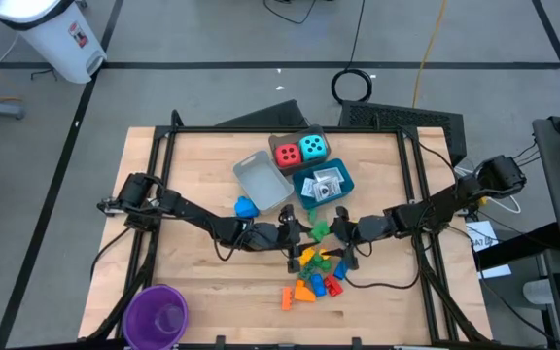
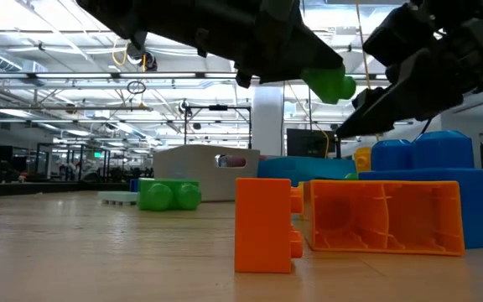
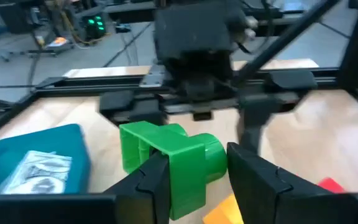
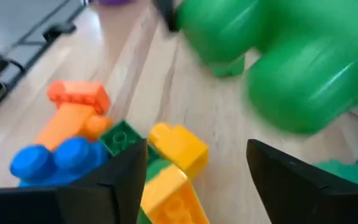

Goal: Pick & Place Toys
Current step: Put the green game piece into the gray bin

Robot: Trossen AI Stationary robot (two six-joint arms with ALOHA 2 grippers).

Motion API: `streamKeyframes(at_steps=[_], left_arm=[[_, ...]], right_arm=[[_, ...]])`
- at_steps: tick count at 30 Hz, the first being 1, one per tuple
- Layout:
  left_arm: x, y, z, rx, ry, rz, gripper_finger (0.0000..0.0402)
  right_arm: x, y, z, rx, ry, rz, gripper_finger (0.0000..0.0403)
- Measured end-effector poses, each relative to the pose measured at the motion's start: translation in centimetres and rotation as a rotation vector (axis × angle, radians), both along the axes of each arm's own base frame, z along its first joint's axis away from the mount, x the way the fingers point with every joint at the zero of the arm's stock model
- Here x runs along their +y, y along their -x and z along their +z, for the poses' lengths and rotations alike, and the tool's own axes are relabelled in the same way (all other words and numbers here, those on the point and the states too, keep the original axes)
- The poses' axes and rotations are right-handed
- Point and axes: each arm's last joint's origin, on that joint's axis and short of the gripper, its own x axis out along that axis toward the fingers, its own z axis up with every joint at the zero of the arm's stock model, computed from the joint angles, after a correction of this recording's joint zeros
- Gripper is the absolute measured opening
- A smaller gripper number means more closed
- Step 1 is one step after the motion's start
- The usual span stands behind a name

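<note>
A green brick (image 1: 319, 229) hangs above mid-table between my two grippers. My left gripper (image 1: 307, 230) reaches in from the table's left and is shut on it; in the left wrist view the brick (image 3: 179, 158) fills the gap between the fingers. My right gripper (image 1: 339, 231) faces it from the right, open, and in its own wrist view the brick (image 4: 291, 56) lies just beyond its spread fingertips (image 4: 197, 180). A pile of loose coloured bricks (image 1: 314, 274) lies on the table under and in front of them. My left gripper pinches the green brick by its two opposite sides (image 3: 185, 180) between its two fingers (image 3: 148, 183). The fingers come nearly level from the table's left. The brick's far end with its round stud (image 3: 215, 155) sticks out past the fingertips, and the brick (image 2: 329, 84) is lifted clear of the table.
Behind the grippers stand a grey tray (image 1: 263, 180) and a teal tray (image 1: 331, 192) holding white packets, with a red die (image 1: 287, 154) and a cyan die (image 1: 312, 147) in a tray beyond. A blue brick (image 1: 246, 206) lies left of centre. A purple cup (image 1: 157, 313) stands near left.
</note>
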Motion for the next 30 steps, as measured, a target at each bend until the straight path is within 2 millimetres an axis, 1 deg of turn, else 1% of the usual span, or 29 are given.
streamKeyframes(at_steps=[2, 5, 10, 11, 16, 19, 22, 26, 30], left_arm=[[0.0, 0.0, 0.0, 0.001, -0.012, 0.022, 0.0129], [0.1, 0.2, 0.3, 0.011, -0.033, 0.035, 0.0095], [0.4, 1.1, 2.6, 0.017, -0.051, 0.028, 0.0021], [0.5, 1.5, 3.1, 0.031, -0.060, 0.030, 0.0012], [1.0, 3.0, 5.1, 0.071, -0.063, 0.079, 0.0017], [1.2, 3.8, 4.9, 0.130, -0.091, 0.169, 0.0007], [2.1, 4.4, 4.1, 0.194, -0.105, 0.281, 0.0011], [4.0, 4.8, 2.5, 0.241, -0.072, 0.376, 0.0007], [6.5, 5.3, 0.8, 0.259, 0.005, 0.436, 0.0011]], right_arm=[[0.0, 0.1, -0.1, 0.012, 0.008, 0.000, 0.0256], [0.0, 0.1, -0.1, 0.015, 0.010, 0.000, 0.0260], [0.0, 0.1, -0.2, 0.017, 0.013, 0.001, 0.0255], [0.0, 0.1, -0.2, 0.017, 0.013, 0.001, 0.0254], [0.0, 0.1, -0.2, 0.019, 0.014, 0.001, 0.0252], [0.0, 0.1, -0.2, 0.018, 0.014, 0.000, 0.0251], [0.0, 0.1, -0.1, 0.011, 0.012, -0.001, 0.0251], [0.0, 0.0, -0.1, 0.009, 0.011, -0.001, 0.0250], [0.0, 0.0, 0.0, 0.002, 0.011, -0.003, 0.0247]])
